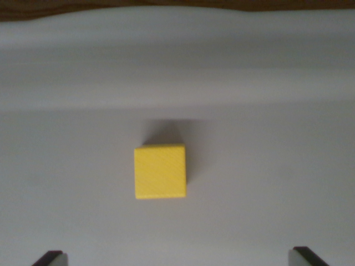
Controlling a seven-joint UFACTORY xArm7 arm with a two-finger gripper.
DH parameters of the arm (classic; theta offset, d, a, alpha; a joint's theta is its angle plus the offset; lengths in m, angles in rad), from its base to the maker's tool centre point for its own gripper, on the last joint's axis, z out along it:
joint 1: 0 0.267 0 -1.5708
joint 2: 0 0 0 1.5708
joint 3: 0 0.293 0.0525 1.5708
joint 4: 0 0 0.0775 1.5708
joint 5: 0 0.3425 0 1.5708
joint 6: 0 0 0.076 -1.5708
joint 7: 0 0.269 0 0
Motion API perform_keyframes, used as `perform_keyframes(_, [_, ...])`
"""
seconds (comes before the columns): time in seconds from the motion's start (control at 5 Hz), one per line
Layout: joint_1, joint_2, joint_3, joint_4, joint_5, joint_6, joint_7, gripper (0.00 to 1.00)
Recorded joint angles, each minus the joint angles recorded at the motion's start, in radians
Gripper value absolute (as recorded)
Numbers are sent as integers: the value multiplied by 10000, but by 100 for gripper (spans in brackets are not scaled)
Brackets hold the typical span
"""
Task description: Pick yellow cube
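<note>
A yellow cube (pixel 160 172) rests on a pale grey surface near the middle of the wrist view, its top face square to the camera and a soft shadow behind it. My gripper (pixel 177 258) hovers above it, wide open. Only the two dark fingertips (pixel 49 259) show, one at each bottom corner of the picture. The cube lies between them but farther up the view, slightly toward the wrist view's left. Nothing is held.
The pale grey surface (pixel 266 111) fills nearly the whole view. A dark brown strip (pixel 166 4) runs along the very top edge, where the surface ends.
</note>
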State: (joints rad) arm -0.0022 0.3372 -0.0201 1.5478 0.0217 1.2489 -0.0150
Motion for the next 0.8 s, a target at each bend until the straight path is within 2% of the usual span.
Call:
perform_keyframes(0.2, [28, 474, 31, -54, -1, -407, -58, 0])
perform_keyframes(0.4, [28, 474, 31, -54, -1, -407, -58, 0])
perform_keyframes(0.6, [54, 914, 60, -104, -1, -785, -112, 0])
perform_keyframes(0.8, [54, 914, 60, -104, -1, -785, -112, 0])
